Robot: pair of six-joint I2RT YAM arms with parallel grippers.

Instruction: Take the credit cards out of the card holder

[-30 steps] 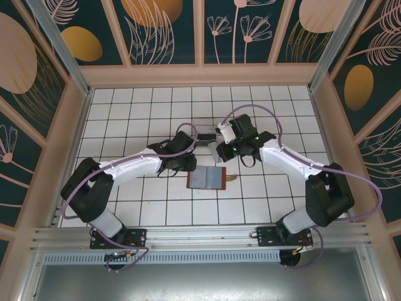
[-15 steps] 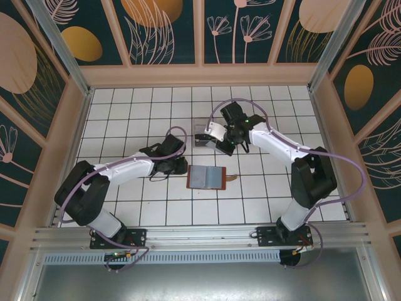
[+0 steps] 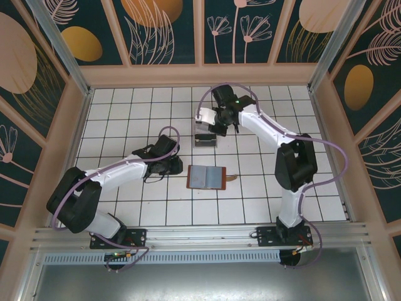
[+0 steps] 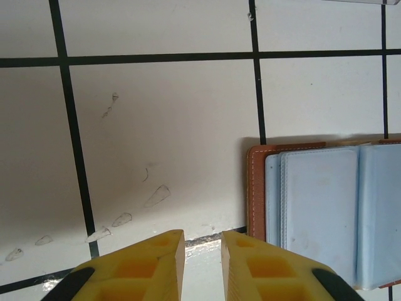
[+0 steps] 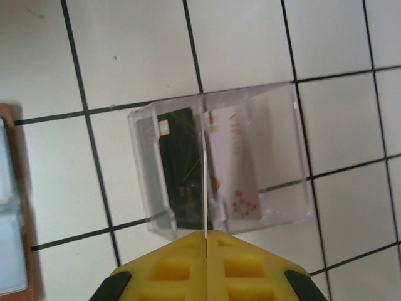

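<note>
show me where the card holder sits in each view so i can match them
Top external: card holder lies open near the middle of the table.
Left wrist: card holder at lower right, running off frame.
Right wrist: card holder as a strip at the left edge.
Shared landmark: the table's black grid lines.

Open card holder (image 3: pixel 206 177) flat on white tiles, left gripper (image 3: pixel 180 165) just beside it, right gripper (image 3: pixel 207 129) over clear stand (image 3: pixel 205 141).

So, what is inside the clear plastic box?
Inside the clear box are two cards: a dark card and a pale card with red marks. The right gripper covers the box's near edge, so anything there is hidden.
</note>
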